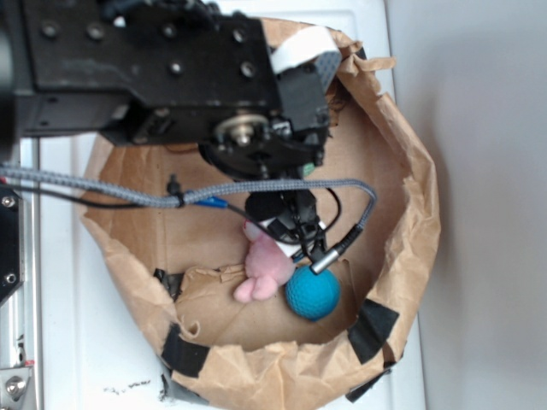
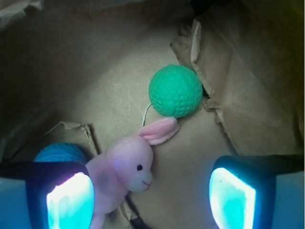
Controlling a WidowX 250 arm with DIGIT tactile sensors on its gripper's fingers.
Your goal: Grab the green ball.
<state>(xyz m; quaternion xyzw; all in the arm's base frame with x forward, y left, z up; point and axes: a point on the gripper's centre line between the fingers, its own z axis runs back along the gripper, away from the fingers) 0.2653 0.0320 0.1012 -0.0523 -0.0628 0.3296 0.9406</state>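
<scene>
The claw [image 2: 151, 200] hangs released, its two pads [image 2: 70, 202] spread wide over the paper bag [image 1: 402, 282] floor, holding nothing. This looks like the approach step: next it needs to travel forward, then descend. The pink bunny [image 2: 127, 172] sits between the pads; the green ball [image 2: 175, 91] lies ahead, touching the bunny's ear, beside the bag wall. The blue ball [image 2: 59, 152] rests behind the left pad.

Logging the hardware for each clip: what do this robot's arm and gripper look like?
The arm is boxy matte black metal with visible screw heads and a round silver joint hub. A grey braided cable and thin black wires run along it. The gripper has two black fingers with glossy pads glaring pale cyan in the wrist view.
</scene>
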